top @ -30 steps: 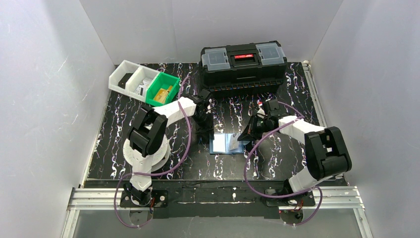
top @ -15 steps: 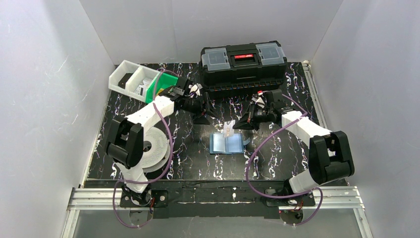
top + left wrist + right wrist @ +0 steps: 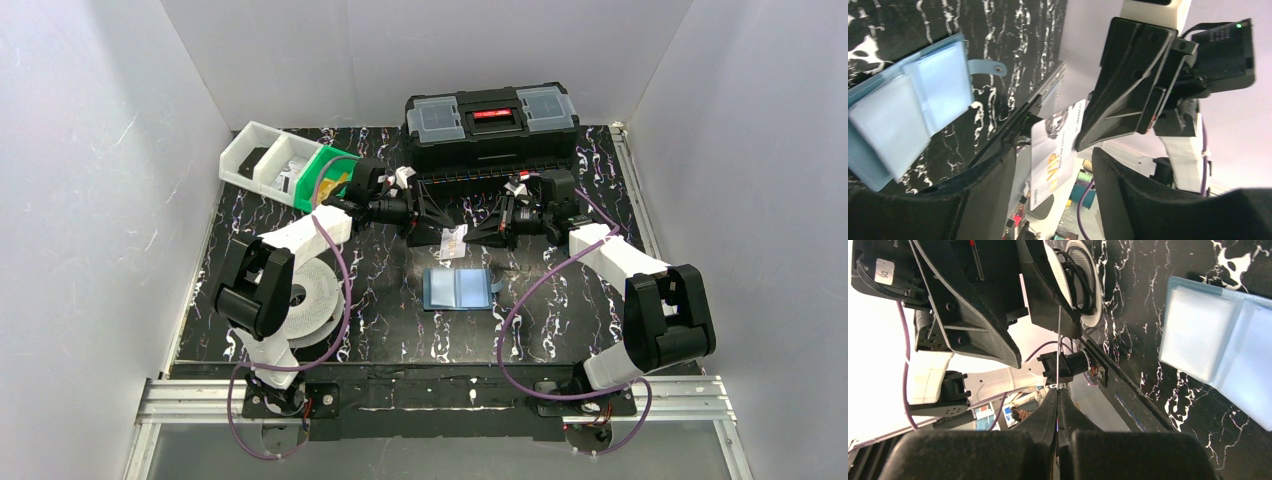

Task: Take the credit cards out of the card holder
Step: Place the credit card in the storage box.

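The blue card holder (image 3: 457, 288) lies open on the black marbled table, its pale inner sleeves up (image 3: 913, 110) (image 3: 1218, 345). A white credit card (image 3: 452, 242) with gold "VIP" lettering (image 3: 1055, 150) hangs in the air behind the holder. My right gripper (image 3: 478, 232) (image 3: 1058, 392) is shut on the card's edge, and the card shows there as a thin line (image 3: 1058, 350). My left gripper (image 3: 430, 218) (image 3: 1053, 155) faces it from the left and is open. The card's free end sits between the left fingers (image 3: 983, 200) with a gap on each side.
A large black toolbox (image 3: 490, 125) stands at the back, right behind both grippers. A green bin (image 3: 330, 180) and white bins (image 3: 265, 160) sit at the back left. White walls close in the table on three sides.
The right gripper lifted the card out of the holder and carried it toward the back. The left gripper swung over, opened, and now straddles the card.
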Robot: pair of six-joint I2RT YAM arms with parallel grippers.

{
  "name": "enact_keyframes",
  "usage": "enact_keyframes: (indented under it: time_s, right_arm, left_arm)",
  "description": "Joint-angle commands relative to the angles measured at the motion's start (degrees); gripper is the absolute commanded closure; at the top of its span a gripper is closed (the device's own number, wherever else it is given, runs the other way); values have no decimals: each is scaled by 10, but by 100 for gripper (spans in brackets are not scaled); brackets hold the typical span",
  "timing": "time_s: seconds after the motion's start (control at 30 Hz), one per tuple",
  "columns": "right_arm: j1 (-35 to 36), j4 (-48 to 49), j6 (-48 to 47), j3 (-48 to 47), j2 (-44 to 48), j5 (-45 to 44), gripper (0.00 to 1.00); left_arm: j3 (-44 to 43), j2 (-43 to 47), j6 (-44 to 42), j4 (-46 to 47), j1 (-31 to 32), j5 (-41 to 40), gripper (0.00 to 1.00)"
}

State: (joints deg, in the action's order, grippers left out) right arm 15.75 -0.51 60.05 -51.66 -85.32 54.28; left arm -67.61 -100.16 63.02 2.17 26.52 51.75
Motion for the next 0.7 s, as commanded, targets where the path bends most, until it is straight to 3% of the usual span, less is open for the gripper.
enact_keyframes:
  time_s: [0.0,0.27,0.37,0.43,0.53,0.6,0.67]
  right_arm:
    - [-3,64,39,-1,8,28,99]
    - [-2,76,48,-1,5,32,99]
    - [-1,80,50,-2,3,34,99]
    - [-2,80,49,-2,1,33,99]
    - [-2,73,44,-5,0,31,98]
    - [-2,41,26,-13,2,20,81]
    - [-2,-11,-7,-26,6,1,52]
  left_arm:
    - [16,27,52,68,-3,44,50]
    - [23,22,79,101,1,60,68]
    - [19,20,78,97,5,60,82]
    - [18,20,79,97,5,61,96]
    - [13,21,72,87,5,58,100]
    - [4,23,56,65,5,52,100]
    - [-13,27,24,18,5,40,100]
